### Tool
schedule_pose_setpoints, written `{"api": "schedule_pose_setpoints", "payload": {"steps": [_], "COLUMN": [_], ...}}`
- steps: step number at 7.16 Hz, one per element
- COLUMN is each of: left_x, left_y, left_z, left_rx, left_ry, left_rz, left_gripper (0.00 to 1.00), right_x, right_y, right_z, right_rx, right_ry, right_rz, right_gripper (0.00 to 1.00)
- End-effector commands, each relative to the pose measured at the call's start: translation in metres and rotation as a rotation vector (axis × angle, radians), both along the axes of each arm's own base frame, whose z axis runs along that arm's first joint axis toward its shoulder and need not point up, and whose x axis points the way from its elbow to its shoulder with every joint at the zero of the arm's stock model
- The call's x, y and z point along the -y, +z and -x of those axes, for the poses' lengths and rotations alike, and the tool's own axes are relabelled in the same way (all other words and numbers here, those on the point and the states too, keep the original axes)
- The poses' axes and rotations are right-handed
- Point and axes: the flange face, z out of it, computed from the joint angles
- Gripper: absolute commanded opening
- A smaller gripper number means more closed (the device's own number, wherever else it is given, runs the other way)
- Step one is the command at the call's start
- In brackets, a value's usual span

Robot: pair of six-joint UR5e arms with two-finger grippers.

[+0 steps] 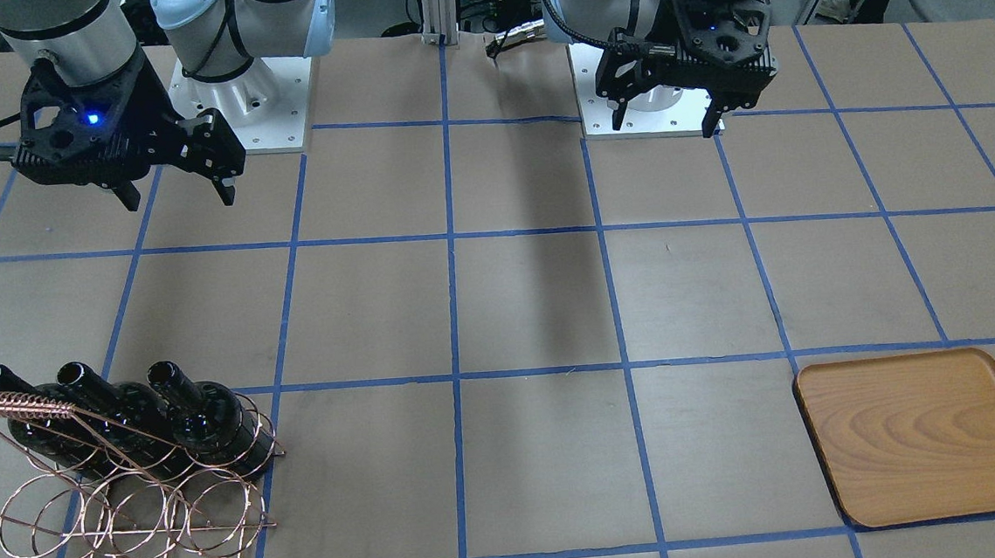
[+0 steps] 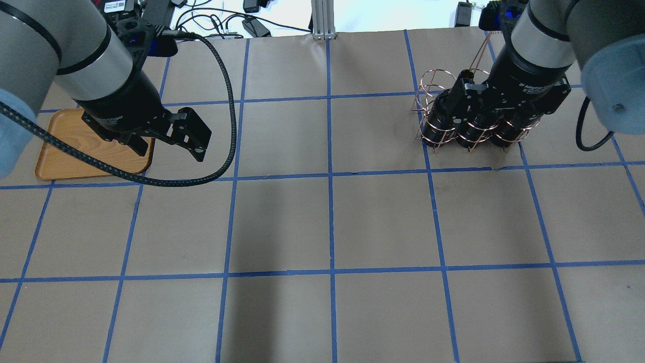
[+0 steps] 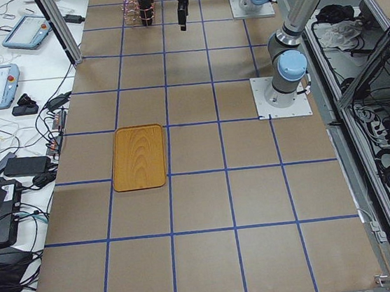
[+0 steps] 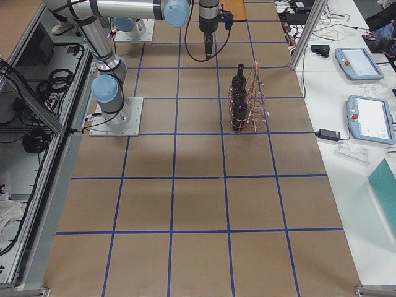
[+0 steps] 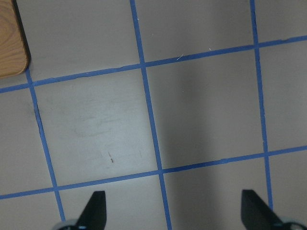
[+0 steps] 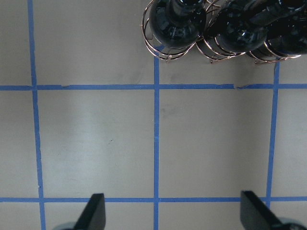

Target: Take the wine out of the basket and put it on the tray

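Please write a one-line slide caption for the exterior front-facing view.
Left gripper and right gripper open above the table, three wine bottles in the basket, tray empty.

Three glossy near-black bottles [image 1: 121,412], unlabelled, lie tilted side by side in the upper row of a copper wire rack [image 1: 133,519], necks raised. The rack stands on the table's right side. A light wooden tray [image 1: 929,434] lies flat, well apart, on the left.
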Motion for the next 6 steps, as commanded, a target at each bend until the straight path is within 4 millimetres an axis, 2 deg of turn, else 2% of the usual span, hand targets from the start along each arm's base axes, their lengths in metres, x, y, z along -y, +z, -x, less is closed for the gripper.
{"api": "schedule_pose_setpoints", "payload": {"steps": [1, 6], "left_x": [0.0, 0.0], "left_y": [0.0, 0.0], "left_z": [0.0, 0.0], "left_rx": [0.0, 0.0], "left_ry": [0.0, 0.0], "left_rz": [0.0, 0.0], "left_gripper": [1.0, 1.0], "right_x": [0.0003, 0.0006], "right_y": [-0.0004, -0.0019], "right_z": [0.0009, 0.0009], "right_rx": [-0.002, -0.002], "right_ry": [0.004, 0.001], "right_rz": [-0.002, -0.005], "right_gripper": [1.0, 1.0]}}
